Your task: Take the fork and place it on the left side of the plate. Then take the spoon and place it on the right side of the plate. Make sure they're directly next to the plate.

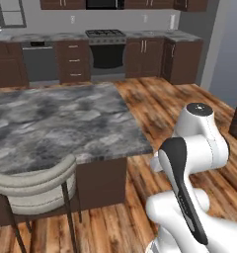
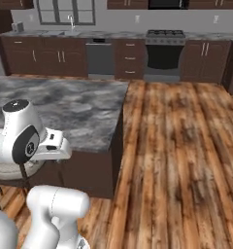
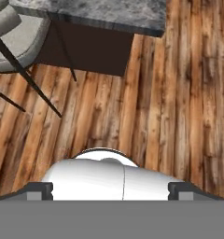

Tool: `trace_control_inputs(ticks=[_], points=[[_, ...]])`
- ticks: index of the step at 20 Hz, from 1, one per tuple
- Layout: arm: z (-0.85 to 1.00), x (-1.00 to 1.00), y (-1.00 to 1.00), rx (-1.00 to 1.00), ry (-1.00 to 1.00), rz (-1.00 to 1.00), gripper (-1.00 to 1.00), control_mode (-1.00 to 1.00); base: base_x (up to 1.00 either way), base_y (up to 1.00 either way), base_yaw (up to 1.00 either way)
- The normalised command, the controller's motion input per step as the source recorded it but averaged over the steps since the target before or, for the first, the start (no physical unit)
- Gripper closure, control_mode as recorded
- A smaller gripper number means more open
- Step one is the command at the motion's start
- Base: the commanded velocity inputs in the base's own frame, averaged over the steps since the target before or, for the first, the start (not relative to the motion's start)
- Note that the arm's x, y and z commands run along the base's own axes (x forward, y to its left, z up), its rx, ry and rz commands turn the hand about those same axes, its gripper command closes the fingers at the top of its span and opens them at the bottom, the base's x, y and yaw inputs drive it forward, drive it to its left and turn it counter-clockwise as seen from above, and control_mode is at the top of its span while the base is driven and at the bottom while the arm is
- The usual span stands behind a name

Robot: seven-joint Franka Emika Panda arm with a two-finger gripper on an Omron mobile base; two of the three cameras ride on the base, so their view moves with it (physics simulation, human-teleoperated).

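Beneath the hand camera, the end effector [image 3: 110,191] stands released, its two dark fingertips [image 3: 39,190] set wide apart with nothing between them. It looks down on the floor [image 3: 179,93], glossy wood planks streaked brown and orange.

A bench [image 1: 56,123] with a slab top of mottled grey stone, square-cornered and matte, sits on a dark brown base. Its near corner shows whole near the top of the hand view. A chair [image 1: 36,188] with a curved, pale padded back and thin dark legs is tucked against the near edge. Its seat is partly hidden by the arm [image 2: 26,141] in the right base view.

That arm is smooth white with dark joints, folded low in front of both base cameras.

Along the far wall run dark wood cabinets [image 1: 145,54] with small pale handles under a grey stone counter. Between them stand a black-fronted stove [image 1: 105,49] and what looks like a steel dishwasher [image 1: 40,62]. A tap [image 2: 70,19] rises below a window.

Where the fork, plate and spoon lie, and how their long axes point, I cannot tell from these angles.
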Motion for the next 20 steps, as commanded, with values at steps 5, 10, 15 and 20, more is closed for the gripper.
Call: trace_control_inputs(ticks=[5, 10, 15, 20], points=[[0.0, 0.0, 0.0, 0.0, 0.0, 0.0, -1.0, 1.0, 0.15, -1.0, -0.1], [0.0, 0.0, 0.0, 0.0, 0.0, 0.0, -1.0, 1.0, 0.31, -1.0, -0.08], [0.0, 0.0, 0.0, 0.0, 0.0, 0.0, -1.0, 1.0, 0.6, -1.0, -0.02], [0.0, 0.0, 0.0, 0.0, 0.0, 0.0, -1.0, 1.0, 0.81, -1.0, 0.0]])
